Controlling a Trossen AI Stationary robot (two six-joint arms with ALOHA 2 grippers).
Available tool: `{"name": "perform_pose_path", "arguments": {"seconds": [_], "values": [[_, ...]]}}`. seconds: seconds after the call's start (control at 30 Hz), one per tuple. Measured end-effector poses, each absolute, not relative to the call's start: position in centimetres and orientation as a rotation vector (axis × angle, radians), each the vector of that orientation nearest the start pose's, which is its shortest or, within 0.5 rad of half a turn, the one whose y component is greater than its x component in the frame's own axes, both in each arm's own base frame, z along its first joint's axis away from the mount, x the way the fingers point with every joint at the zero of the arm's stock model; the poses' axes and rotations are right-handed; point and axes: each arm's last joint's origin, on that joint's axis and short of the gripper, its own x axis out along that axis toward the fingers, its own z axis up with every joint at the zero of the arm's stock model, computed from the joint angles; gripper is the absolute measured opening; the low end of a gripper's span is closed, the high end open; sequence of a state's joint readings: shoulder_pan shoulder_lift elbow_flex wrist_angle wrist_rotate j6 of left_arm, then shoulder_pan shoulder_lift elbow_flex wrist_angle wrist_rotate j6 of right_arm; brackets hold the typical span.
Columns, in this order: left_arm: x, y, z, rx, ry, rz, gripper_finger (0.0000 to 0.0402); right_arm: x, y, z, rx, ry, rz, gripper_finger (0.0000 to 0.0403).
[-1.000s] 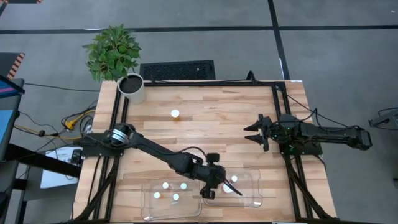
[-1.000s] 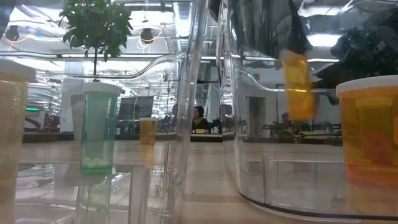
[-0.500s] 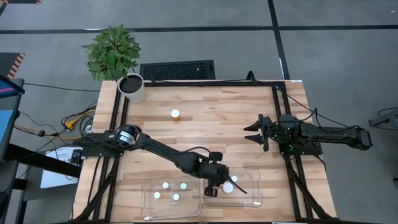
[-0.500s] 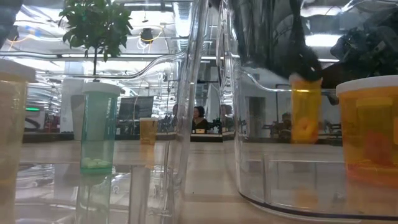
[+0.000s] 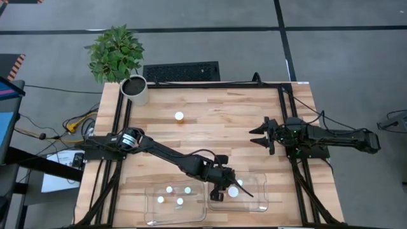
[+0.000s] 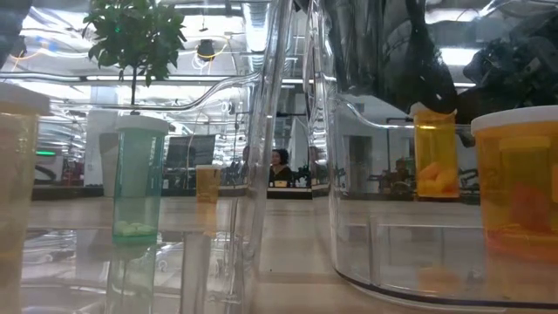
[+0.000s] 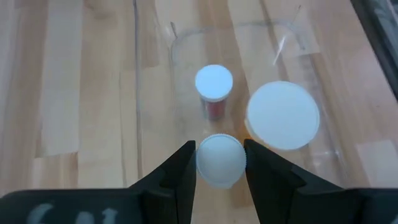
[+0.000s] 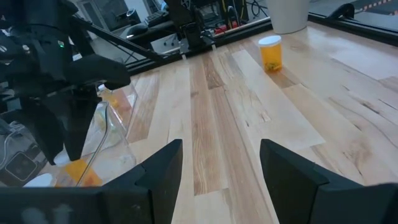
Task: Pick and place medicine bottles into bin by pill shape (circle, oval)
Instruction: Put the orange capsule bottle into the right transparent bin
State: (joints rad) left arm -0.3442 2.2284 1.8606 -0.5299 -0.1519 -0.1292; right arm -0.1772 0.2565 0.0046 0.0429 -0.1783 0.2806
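My left gripper [image 7: 219, 163] is shut on a small amber medicine bottle with a white cap [image 7: 220, 160], low inside the clear right bin [image 5: 259, 191] near the table's front edge. The same bottle shows upright in the low view [image 6: 434, 161]. Two more bottles stand in that bin, one with a small cap [image 7: 214, 82] and one with a large cap [image 7: 283, 115]. Several bottles stand in the clear left bin [image 5: 152, 207]. One amber bottle [image 5: 179, 116] stands alone on the far part of the table. My right gripper [image 5: 259, 136] is open and empty at the table's right side. My left gripper pinches the bottle's white cap [image 7: 205, 163] between its two fingers, one on each side. The fingers come from above, pointing down. The bottle hangs upright below them inside the right bin; whether its base touches the bin floor, I cannot tell.
A white plant pot [image 5: 135, 89] with a green plant stands at the far left corner. In the low view a green bottle [image 6: 137, 179] and a large amber bottle [image 6: 523, 183] stand close by. Bare wood lies between the bins and the lone bottle.
My left gripper has moved toward the table's right edge and down into the right bin with the amber bottle. The bottle hung tilted and higher a second ago; now it is lower and upright. The gripper has stayed shut on it.
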Motion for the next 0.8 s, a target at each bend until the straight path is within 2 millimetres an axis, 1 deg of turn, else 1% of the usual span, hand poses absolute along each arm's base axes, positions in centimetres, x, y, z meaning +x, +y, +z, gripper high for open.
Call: {"name": "perform_pose_path", "arguments": {"seconds": [0.07, 0.13, 0.2, 0.33, 0.53, 0.8], "values": [[46.5, -16.3, 20.2, 0.082, 0.885, -0.132, 0.0113, 11.0, -1.5, 14.8, 0.317, 0.205, -0.028, 0.0225], [46.9, -16.5, 19.5, 0.061, 0.881, -0.152, 0.0113, 11.0, -1.5, 14.7, 0.317, 0.205, -0.028, 0.0225], [46.8, -16.6, 18.6, 0.051, 0.921, -0.183, 0.0113, 11.0, -1.5, 14.8, 0.317, 0.205, -0.028, 0.0225], [47.1, -16.5, 18.5, 0.036, 0.914, -0.201, 0.0113, 11.0, -1.5, 14.7, 0.317, 0.205, -0.028, 0.0225], [47.1, -16.2, 19.2, 0.068, 0.938, -0.169, 0.0113, 11.0, -1.5, 14.7, 0.317, 0.210, -0.028, 0.0225], [47.0, -16.1, 19.0, 0.088, 0.939, -0.158, 0.0113, 11.0, -1.5, 14.7, 0.317, 0.210, -0.028, 0.0225]]}}
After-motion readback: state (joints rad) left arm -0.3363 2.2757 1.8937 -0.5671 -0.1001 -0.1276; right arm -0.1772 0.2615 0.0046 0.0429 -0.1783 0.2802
